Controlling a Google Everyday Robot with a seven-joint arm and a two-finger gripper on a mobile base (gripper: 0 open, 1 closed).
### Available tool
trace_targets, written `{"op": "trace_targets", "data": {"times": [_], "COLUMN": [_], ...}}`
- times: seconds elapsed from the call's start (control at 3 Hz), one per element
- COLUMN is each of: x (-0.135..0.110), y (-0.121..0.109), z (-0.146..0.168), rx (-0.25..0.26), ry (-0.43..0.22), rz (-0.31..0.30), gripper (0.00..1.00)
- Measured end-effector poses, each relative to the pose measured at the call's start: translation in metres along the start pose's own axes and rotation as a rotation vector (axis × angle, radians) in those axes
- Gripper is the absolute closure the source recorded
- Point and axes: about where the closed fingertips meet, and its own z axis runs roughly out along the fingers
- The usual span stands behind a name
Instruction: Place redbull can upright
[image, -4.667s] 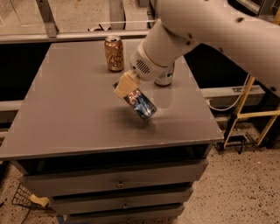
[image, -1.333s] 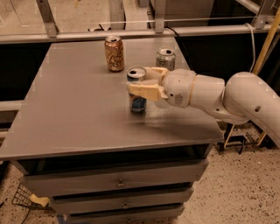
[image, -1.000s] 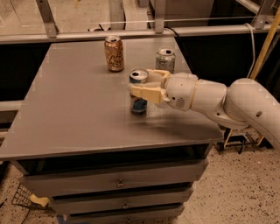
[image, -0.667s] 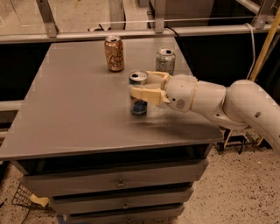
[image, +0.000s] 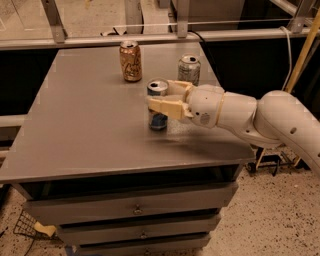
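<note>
The redbull can, slim and blue-and-silver with a silver top, stands upright on the grey table, right of its middle. My gripper reaches in from the right and is letting go of the can's upper half, its tan fingers opening. One finger crosses in front of the can and the other runs behind its top. The can's base appears to rest on the tabletop. The white arm stretches off to the right.
An orange-copper can stands upright at the back of the table. A silver-white can stands just behind my gripper. The table's right edge is close below the arm. Drawers sit under the top, and a metal rail runs behind.
Several seconds ago the can hung tilted in my gripper above the table; now it stands upright on it. Over the last second the gripper and can have barely moved.
</note>
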Motion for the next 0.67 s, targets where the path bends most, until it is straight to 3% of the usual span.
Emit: {"op": "trace_targets", "data": {"times": [0.33,0.67], "x": [-0.0007,-0.0009], "y": [0.0020,0.0027], "z": [0.0025,0.0033], "rx": [-0.005,-0.007], "ry": [0.000,0.000], "rz": [-0.001,-0.002], "gripper": [0.03,0.00]}}
